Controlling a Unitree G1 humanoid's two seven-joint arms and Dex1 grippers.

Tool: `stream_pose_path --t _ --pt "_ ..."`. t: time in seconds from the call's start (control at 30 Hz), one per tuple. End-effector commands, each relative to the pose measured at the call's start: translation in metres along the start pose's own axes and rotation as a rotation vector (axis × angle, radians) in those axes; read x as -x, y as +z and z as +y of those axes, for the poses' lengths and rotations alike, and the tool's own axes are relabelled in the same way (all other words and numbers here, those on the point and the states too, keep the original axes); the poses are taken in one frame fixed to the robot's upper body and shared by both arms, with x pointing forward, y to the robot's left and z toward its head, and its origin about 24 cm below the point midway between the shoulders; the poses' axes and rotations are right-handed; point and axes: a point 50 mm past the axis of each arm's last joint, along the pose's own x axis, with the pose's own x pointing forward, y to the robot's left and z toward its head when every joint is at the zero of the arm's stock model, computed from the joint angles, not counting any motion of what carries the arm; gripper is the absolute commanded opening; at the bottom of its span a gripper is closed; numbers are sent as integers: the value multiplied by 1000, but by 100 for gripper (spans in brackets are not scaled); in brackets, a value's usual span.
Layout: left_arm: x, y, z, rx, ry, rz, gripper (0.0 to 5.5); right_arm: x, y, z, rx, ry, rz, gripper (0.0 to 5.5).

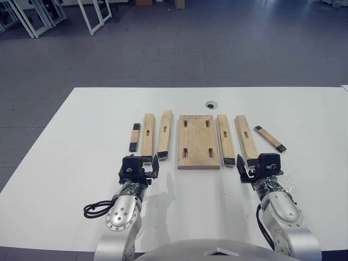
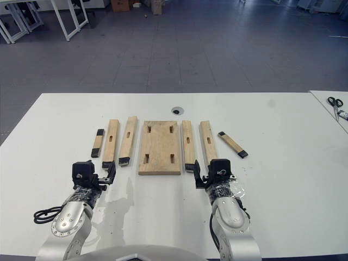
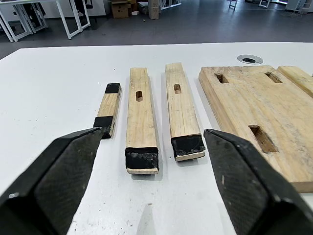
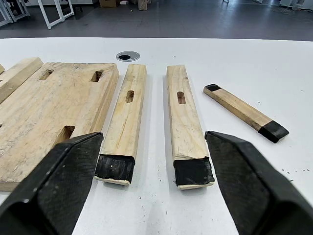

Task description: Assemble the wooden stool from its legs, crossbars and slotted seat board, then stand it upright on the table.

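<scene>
Legs (image 1: 148,136) just beyond left claw (image 1: 140,165), right claw (image 1: 260,165), both wide, empty

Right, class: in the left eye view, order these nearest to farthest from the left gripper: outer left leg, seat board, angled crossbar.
1. Outer left leg, just ahead of the left gripper.
2. Seat board, centre.
3. Angled crossbar, far right.

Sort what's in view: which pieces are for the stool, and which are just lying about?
For the stool: seat board, left legs, right legs, left crossbar, right crossbar.
Lying about: cable grommet, scissors on the neighbouring table.
</scene>
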Motion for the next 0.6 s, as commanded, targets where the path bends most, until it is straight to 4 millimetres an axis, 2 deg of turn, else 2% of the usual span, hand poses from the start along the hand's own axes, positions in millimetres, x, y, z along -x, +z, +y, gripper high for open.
stream_pose_path --t 0.03,0.6 --pt "-1 -2 2 -4 20 16 386 -1 0 -4 -7 -6 -6 384" --pt "0 -4 3 -21 35 19 386 -4 -8 -6 8 15 8 384"
